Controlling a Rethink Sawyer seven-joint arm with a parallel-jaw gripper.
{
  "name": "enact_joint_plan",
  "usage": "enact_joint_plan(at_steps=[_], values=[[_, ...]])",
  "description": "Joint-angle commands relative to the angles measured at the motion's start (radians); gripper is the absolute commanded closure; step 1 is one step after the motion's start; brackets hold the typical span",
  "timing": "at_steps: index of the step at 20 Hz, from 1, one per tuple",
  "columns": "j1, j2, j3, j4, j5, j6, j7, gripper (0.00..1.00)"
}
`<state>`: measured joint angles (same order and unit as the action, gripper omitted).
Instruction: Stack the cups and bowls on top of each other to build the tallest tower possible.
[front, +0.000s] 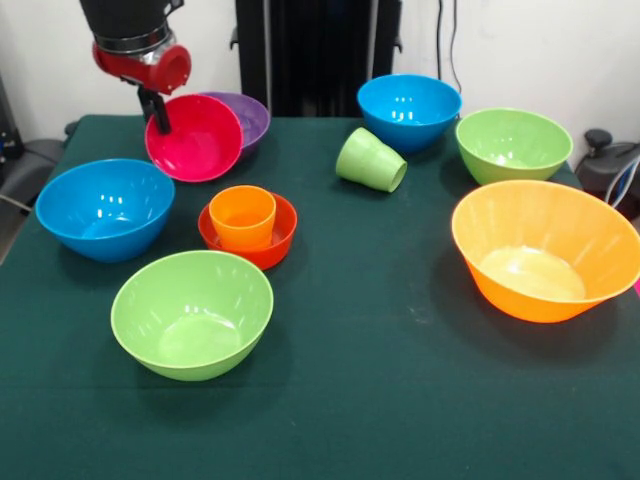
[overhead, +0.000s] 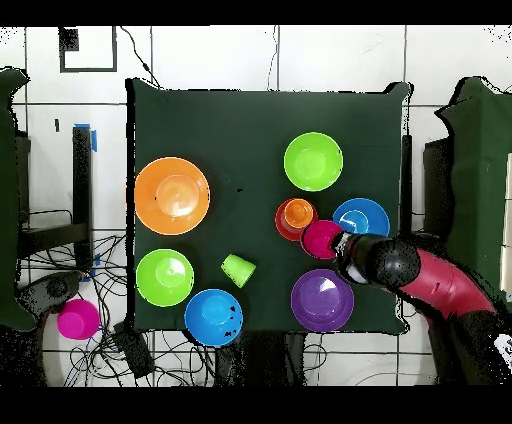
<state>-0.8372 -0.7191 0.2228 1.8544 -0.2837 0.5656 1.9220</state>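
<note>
My gripper (front: 158, 118) is shut on the rim of the magenta bowl (front: 197, 140) and holds it tilted, its opening facing the camera, above the table's far left. In the overhead view the gripper (overhead: 343, 243) sits at the magenta bowl's (overhead: 320, 238) edge. Just in front, the orange cup (front: 243, 216) stands upright inside the small red-orange bowl (front: 272, 246); this stack also shows in the overhead view (overhead: 297, 214). The light green cup (front: 370, 160) lies on its side near the table's middle back.
The purple bowl (front: 252, 115) sits behind the magenta one. Blue bowls stand at left (front: 105, 208) and at back (front: 408, 108). Green bowls stand at front (front: 192, 312) and at right (front: 512, 143). The large orange bowl (front: 545, 245) sits at right.
</note>
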Motion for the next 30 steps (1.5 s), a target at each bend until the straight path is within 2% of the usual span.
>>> enact_joint_plan(at_steps=[1,11,20,30], values=[[0.018,-0.006,0.116,-0.004,-0.079,0.084,-0.178,1.0],[0.045,0.0,0.121,0.002,-0.08,0.05,-0.118,1.0],[0.095,-0.007,0.106,-0.032,-0.055,0.115,-0.088,1.0],[0.115,-0.012,0.099,-0.033,-0.047,0.109,-0.079,1.0]])
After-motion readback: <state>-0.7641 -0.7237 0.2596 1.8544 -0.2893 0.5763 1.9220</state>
